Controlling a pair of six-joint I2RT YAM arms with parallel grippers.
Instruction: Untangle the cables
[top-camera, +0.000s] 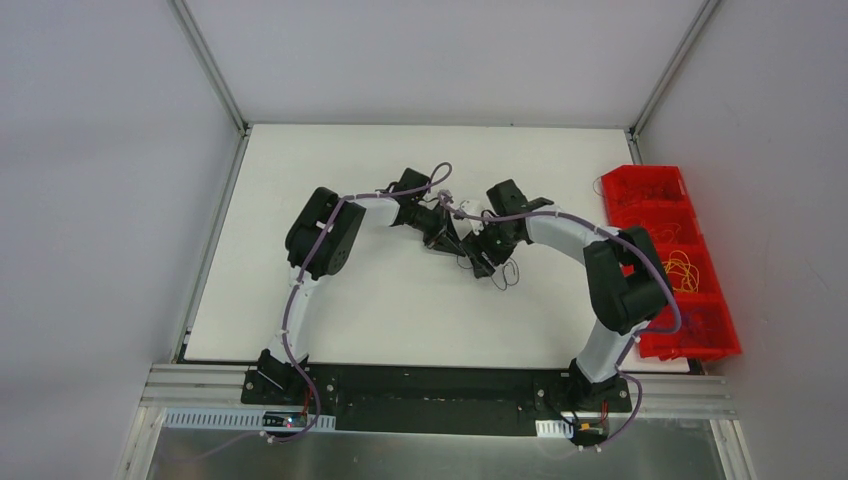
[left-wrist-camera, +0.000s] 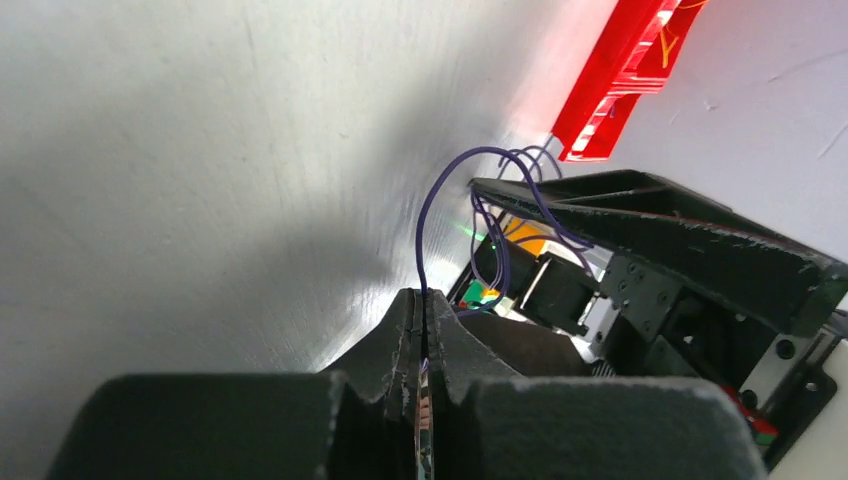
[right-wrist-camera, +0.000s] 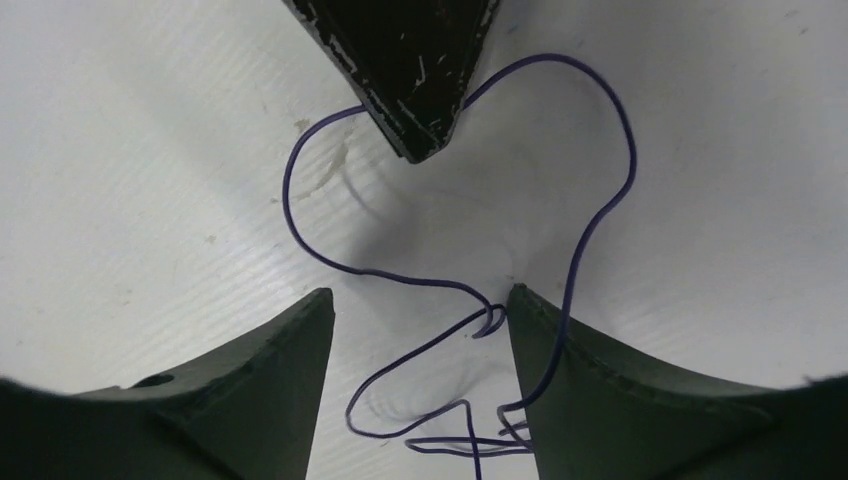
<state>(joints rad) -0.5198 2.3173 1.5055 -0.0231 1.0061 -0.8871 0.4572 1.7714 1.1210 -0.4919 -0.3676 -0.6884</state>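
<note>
A thin dark purple cable (right-wrist-camera: 300, 215) lies in curly loops on the white table (top-camera: 400, 310). My left gripper (left-wrist-camera: 425, 300) is shut on one strand of it, which rises in an arc from the closed jaws. In the right wrist view that same left gripper (right-wrist-camera: 420, 110) points down from the top, with the cable leaving it on both sides. My right gripper (right-wrist-camera: 420, 292) stands open just above the table, and tangled loops of the cable lie between its fingers, one strand crossing the right finger (right-wrist-camera: 600, 380). From above, both grippers meet mid-table beside the cable loops (top-camera: 506, 276).
A red divided bin (top-camera: 700, 345) sits along the table's right edge, with yellow and orange wires (top-camera: 682, 268) in its compartments. Its end shows in the left wrist view as the red bin (left-wrist-camera: 620, 80). Metal frame posts stand at the back corners.
</note>
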